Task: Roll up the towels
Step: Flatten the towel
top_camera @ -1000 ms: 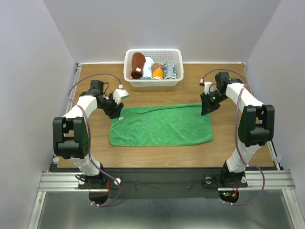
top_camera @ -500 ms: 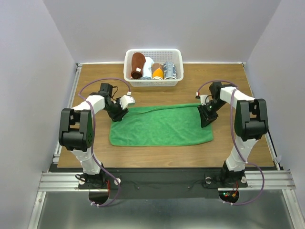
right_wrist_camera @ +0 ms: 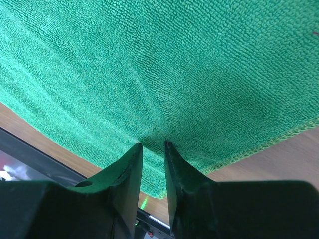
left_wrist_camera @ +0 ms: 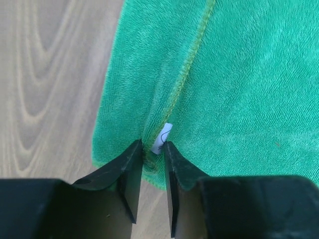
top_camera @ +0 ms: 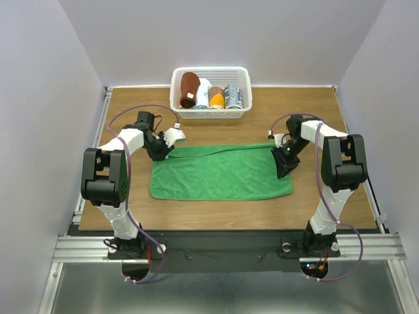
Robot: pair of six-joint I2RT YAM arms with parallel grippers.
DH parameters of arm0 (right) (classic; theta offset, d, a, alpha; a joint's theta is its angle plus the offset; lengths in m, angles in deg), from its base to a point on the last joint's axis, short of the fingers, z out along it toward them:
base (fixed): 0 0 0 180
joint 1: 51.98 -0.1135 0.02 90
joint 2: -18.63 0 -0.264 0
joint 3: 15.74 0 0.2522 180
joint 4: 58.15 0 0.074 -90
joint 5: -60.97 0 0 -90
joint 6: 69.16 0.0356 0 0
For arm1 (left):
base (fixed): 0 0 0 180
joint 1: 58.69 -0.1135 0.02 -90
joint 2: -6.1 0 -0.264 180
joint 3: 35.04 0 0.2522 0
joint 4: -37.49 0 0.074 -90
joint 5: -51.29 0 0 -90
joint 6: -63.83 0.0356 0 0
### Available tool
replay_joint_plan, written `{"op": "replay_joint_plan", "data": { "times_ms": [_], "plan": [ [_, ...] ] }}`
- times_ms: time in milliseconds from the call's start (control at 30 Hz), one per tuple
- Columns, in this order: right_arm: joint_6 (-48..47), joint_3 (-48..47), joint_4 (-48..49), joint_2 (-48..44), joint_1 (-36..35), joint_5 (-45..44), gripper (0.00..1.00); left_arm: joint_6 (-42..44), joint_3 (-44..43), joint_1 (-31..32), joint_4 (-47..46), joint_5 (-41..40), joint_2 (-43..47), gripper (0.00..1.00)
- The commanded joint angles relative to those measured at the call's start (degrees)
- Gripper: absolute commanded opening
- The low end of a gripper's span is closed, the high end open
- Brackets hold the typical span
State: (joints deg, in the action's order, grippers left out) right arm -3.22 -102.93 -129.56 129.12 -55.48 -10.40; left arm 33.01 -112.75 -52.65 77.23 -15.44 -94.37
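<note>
Green towel lies spread flat on the wooden table, long side running left to right, between the two arms. Its far edge is slightly folded over along the seam.

At the towel's far-left corner, the left gripper has its fingers drawn close together, pinching a raised ridge of cloth beside a small white tag. At the right end of the towel, toward the near corner, the right gripper is likewise nearly closed, with the cloth puckered up between its fingertips.

Farther back, well apart from the towel, a white slotted basket stands at the table's far edge. It holds four rolls side by side: the reddish-brown towel at the left, then a white roll, an orange roll and a grey-patterned roll.
</note>
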Motion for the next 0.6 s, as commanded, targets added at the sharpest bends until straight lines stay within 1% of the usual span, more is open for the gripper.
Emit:
{"op": "replay_joint_plan", "data": {
  "times_ms": [0, 67, 100, 167, 200, 300, 333, 367, 433, 467, 500, 567],
  "plan": [
    [-2.05, 2.15, 2.54, 0.86, -0.45, -5.98, 0.3, 0.15, -3.38, -0.42, 1.97, 1.87, 1.06, 0.34],
    [-2.05, 2.15, 2.54, 0.77, -0.45, -5.98, 0.31, 0.06, -4.08, -0.59, 2.59, 2.39, 0.62, 0.32],
    [-2.05, 2.32, 2.54, 0.6, -0.53, -6.15, 0.3, -0.03, -4.78, -0.59, 2.76, 3.09, 0.36, 0.28],
    [-2.31, 2.5, 2.63, 0.33, -0.53, -6.33, 0.31, -0.2, -5.66, -0.94, 3.55, 4.06, 0.01, 0.23],
    [-2.4, 2.67, 2.54, 0.16, -0.53, -6.59, 0.31, -1.33, -6.45, -1.21, 3.12, 4.76, 0.01, 0.17],
    [-2.58, 2.76, 2.63, 0.07, -0.53, -6.85, 0.3, -4.06, -9.17, -2.35, 1.81, 5.82, -0.52, 0.09],
    [-2.66, 2.85, 2.72, 0.07, -0.53, -6.86, 0.3, -7.2, -9.7, -2.7, -1.07, 5.22, -1.22, 0.02],
    [-2.75, 2.85, 2.72, 0.07, -0.45, -6.86, 0.31, -8.54, -10.23, -2.88, -2.5, 5.12, -1.57, 0.0],
    [-2.84, 2.85, 2.72, 0.07, -0.53, -6.77, 0.31, -11.26, -11.73, -3.41, -5.75, 4.77, -2.97, 0.0],
    [-3.1, 2.94, 2.72, -0.19, -0.53, -6.85, 0.3, -12.93, -12.25, -3.41, -8.81, 4.42, -3.5, 0.0],
    [-3.19, 2.94, 2.72, -0.19, -0.53, -6.77, 0.3, -16.17, -13.3, -3.58, -10.4, 3.81, -4.99, 0.0],
    [-3.37, 2.85, 2.72, -0.63, -0.53, -6.86, 0.3, -19.87, -14.8, -3.93, -13.14, 3.37, -7.01, 0.0]
  ]
}}
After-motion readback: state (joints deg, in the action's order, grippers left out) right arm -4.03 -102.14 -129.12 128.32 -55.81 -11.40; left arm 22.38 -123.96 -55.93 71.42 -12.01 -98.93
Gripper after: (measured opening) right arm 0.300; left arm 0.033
